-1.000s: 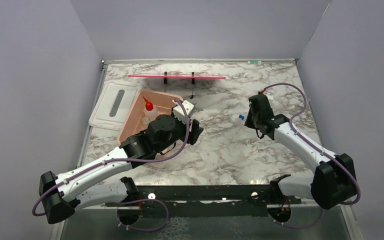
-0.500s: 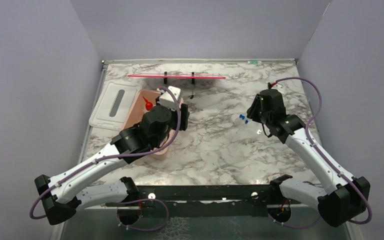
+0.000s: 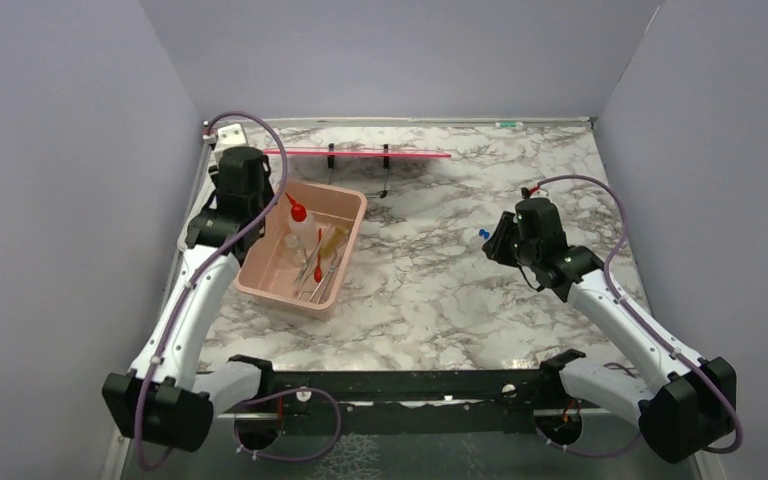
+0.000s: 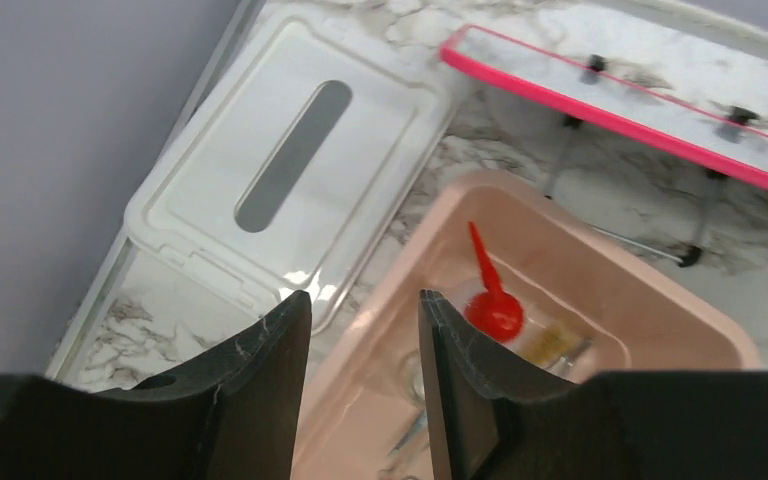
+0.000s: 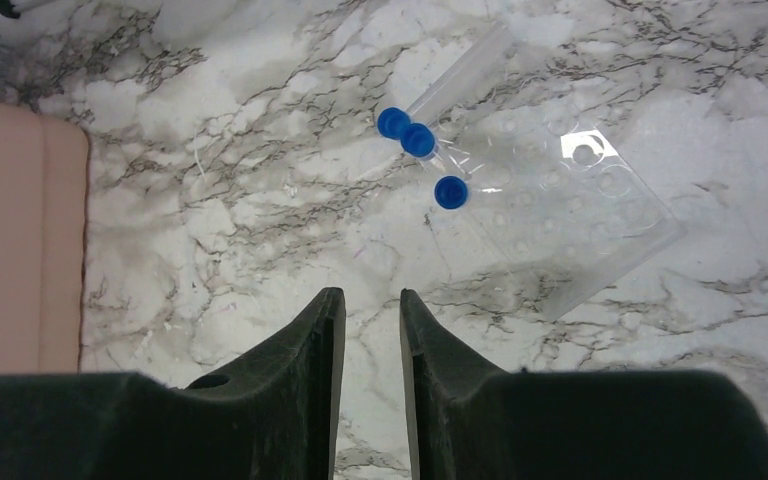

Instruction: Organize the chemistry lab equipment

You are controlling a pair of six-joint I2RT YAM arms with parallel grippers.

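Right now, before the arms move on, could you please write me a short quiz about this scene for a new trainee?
1. True or false: the squeeze bottle is inside the pink tub.
2. Fill in: the clear lid lies on the table on the tub's ____ side.
3. Where are the blue-capped tubes? A) in the tub B) on the table in front of the right tool C) on the lid

Key: 1 true; 2 left; 3 B.

"Where does the top view sit?"
"High above the near edge, facing down on the whole worktop [image 3: 440, 290]."
"And the wrists?"
"Close, looking down; left shares the pink tub [image 4: 610, 280], right the blue-capped tubes [image 5: 419, 140]."
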